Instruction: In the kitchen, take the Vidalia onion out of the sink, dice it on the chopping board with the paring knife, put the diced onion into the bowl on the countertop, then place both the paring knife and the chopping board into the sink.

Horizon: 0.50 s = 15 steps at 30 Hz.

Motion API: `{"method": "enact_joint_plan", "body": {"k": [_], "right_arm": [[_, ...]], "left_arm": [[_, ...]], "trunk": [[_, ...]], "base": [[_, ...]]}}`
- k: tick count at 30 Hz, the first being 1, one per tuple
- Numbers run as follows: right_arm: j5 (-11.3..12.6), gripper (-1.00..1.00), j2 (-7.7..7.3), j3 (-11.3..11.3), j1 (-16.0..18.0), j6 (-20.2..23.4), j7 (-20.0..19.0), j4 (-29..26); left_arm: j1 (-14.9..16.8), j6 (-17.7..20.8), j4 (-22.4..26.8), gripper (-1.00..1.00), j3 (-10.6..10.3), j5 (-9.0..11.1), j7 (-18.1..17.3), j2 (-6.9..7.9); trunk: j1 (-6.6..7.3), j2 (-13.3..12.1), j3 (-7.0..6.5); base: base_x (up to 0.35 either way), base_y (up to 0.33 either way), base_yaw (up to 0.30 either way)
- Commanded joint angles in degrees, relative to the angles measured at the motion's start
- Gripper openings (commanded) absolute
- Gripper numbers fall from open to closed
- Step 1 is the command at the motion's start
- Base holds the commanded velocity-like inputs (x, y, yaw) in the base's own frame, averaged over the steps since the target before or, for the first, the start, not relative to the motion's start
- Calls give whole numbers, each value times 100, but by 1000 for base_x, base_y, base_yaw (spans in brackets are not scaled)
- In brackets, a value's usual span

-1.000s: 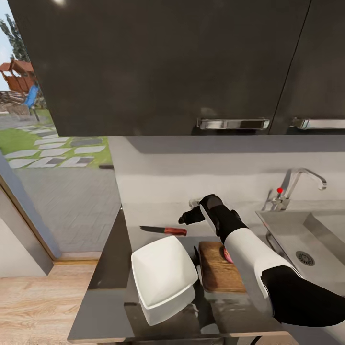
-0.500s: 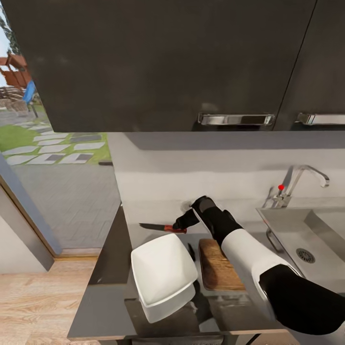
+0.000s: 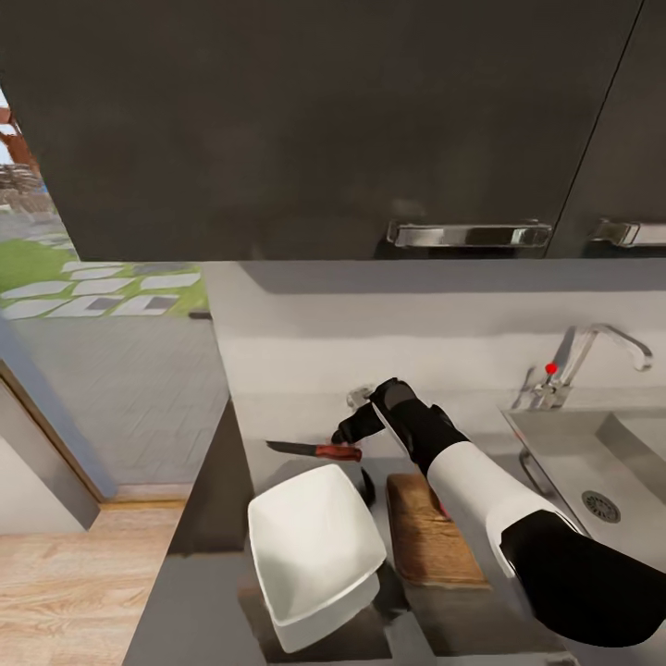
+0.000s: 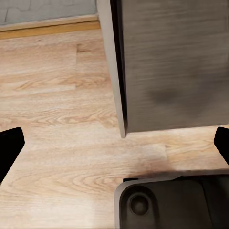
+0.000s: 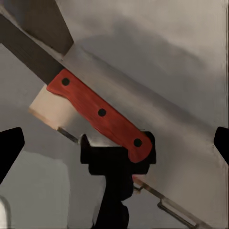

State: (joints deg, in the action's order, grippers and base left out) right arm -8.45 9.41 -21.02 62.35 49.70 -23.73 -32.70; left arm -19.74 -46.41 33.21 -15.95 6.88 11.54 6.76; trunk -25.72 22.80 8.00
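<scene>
Your right gripper (image 3: 347,432) hangs just over the butt of the knife (image 5: 101,113), and its fingers (image 5: 10,145) stand wide apart, one at each edge of the wrist view, with nothing between them yet. I think you hold them so because the red handle lies flat on the countertop (image 3: 296,425) and must be taken across its width. The dark blade points away from the arm, toward the window side, so the handle end is the nearer one for you.

Just beside the knife, toward you, sits the white bowl (image 3: 314,546), and next to it the board (image 3: 430,532) lies set back from the front edge. A small pink thing shows at the board's edge under your forearm. It may be the onion, but I cannot say this surely. The sink (image 3: 564,453) with its drain is at your right, well apart from the knife.

Your left gripper (image 4: 114,143) is also spread open, empty, and it looks down at the wooden floor and a cabinet side.
</scene>
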Motion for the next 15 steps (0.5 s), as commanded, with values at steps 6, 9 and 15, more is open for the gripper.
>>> {"method": "enact_joint_plan", "body": {"k": [6, 9, 15], "right_arm": [[-73, 100, 0, -7, 5, 14, -44, -3], [-74, 100, 0, -7, 5, 14, -44, -1], [-69, 100, 0, -7, 5, 14, -44, 0]], "left_arm": [[2, -9, 10, 100, -48, 59, 24, 10], [0, -9, 10, 100, -48, 59, 24, 10], [0, -9, -3, 100, -48, 59, 24, 7]], "trunk": [[-6, 12, 11], [-6, 12, 11], [-6, 12, 12]], "base": [[58, 0, 0], [7, 0, 0], [1, 0, 0]]}}
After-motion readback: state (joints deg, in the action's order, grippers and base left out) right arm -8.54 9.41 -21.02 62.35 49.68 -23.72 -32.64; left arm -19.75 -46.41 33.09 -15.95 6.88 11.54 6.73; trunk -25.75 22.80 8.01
